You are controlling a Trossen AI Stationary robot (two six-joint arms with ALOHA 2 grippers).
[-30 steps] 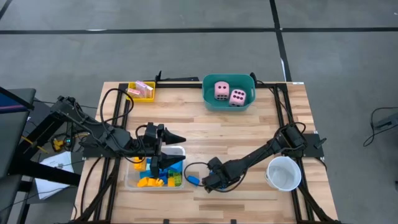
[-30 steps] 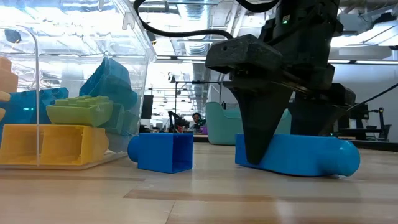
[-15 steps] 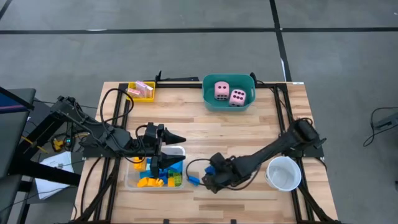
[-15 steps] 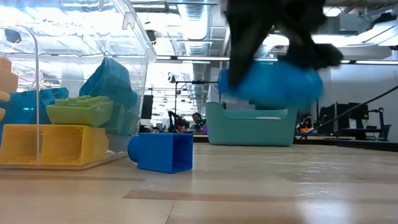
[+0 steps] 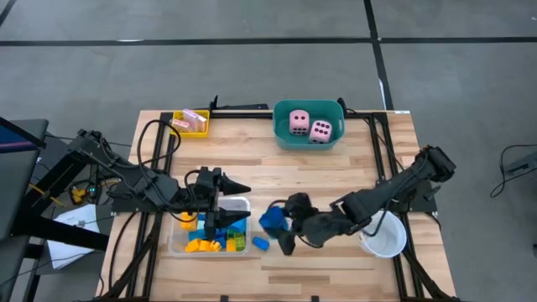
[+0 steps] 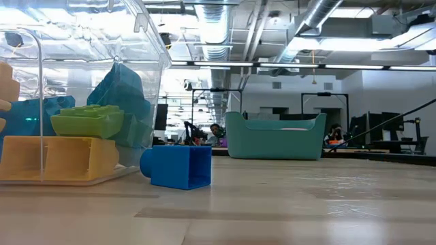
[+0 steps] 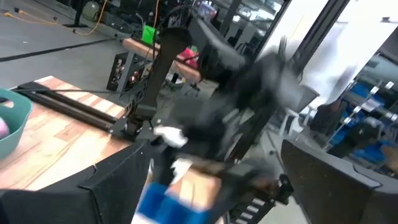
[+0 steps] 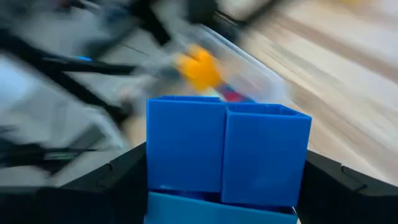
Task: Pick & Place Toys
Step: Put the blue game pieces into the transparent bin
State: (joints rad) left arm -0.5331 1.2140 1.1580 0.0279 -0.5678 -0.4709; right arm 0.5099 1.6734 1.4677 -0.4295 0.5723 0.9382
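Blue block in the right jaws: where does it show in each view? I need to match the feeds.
High view: blue block just right of the clear tray.
Low view: not in it.
Left wrist view: a blurred blue patch at the bottom edge, probably it.
Right wrist view: centre, between the jaws.
Shared landmark: teal tub, also in the low and left wrist views.

Dice (image 5: 309, 126) in tub (image 5: 282, 132), blocks (image 5: 210, 239) in tray (image 5: 174, 245), one block (image 5: 260, 243) beside it

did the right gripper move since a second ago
Yes. The right gripper, shut on a blue block, has lifted off the table and swung toward the clear tray, away from the white cup.
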